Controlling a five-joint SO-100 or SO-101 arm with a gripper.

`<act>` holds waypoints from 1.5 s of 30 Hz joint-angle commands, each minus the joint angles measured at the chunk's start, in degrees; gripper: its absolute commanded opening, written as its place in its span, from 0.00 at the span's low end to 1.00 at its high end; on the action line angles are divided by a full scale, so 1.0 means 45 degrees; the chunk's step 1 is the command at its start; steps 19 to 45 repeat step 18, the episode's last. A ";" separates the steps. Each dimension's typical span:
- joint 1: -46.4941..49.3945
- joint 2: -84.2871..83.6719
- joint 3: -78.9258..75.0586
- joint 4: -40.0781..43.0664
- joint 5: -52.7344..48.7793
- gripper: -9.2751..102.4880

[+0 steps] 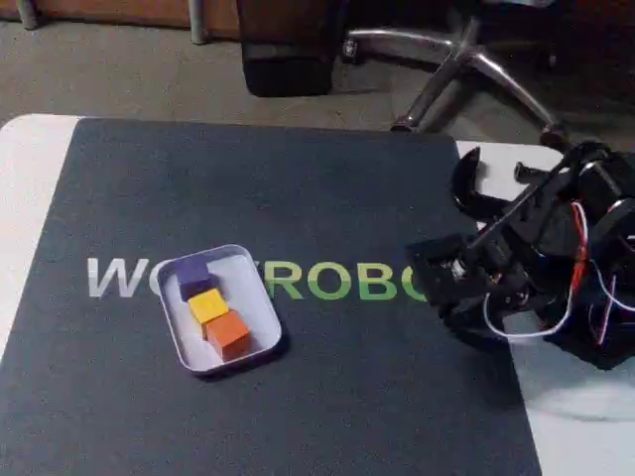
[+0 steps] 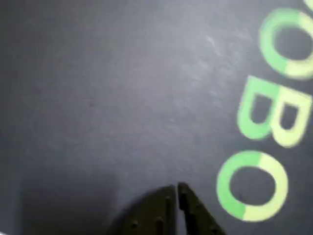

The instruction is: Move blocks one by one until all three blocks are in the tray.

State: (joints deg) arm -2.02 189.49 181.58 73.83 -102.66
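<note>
The purple cube (image 1: 194, 279), yellow cube (image 1: 208, 306) and orange cube (image 1: 230, 335) line the white tray (image 1: 260, 297), while the empty claw (image 2: 176, 188) hangs closed above the dark mat (image 2: 122, 98).

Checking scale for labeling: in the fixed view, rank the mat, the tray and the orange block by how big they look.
1. Mat
2. Tray
3. Orange block

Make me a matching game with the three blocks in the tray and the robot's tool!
Things:
1. purple block
2. yellow block
3. orange block
4. tool

Places:
A. middle of the row in the tray
B. shut, over the dark mat, in the wrist view
C. far end of the row, in the fixed view
D. near end of the row, in the fixed view

Pairs: 1-C, 2-A, 3-D, 4-B
</note>
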 commanded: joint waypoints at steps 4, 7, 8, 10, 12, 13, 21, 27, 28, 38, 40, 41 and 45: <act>0.0410 0.0039 0.0000 0.0059 0.0176 0.07; 0.0527 0.0039 0.0000 0.0059 0.0176 0.07; 0.0547 0.0039 0.0000 0.0059 0.0176 0.07; 0.0586 0.0039 0.0000 0.0059 0.0176 0.07; 0.0586 0.0039 0.0000 0.0059 0.0176 0.07; 0.0586 0.0039 0.0000 0.0059 0.0176 0.07; 0.0586 0.0039 0.0000 0.0059 0.0176 0.07; 0.0586 0.0039 0.0000 0.0059 0.0176 0.07; 0.0586 0.0039 0.0000 0.0059 0.0176 0.07; 0.0586 0.0039 0.0000 0.0059 0.0176 0.07; 0.0586 0.0039 0.0000 0.0059 0.0176 0.07; 0.0586 0.0039 0.0000 0.0059 0.0176 0.07; 0.0586 0.0039 0.0000 0.0059 0.0176 0.07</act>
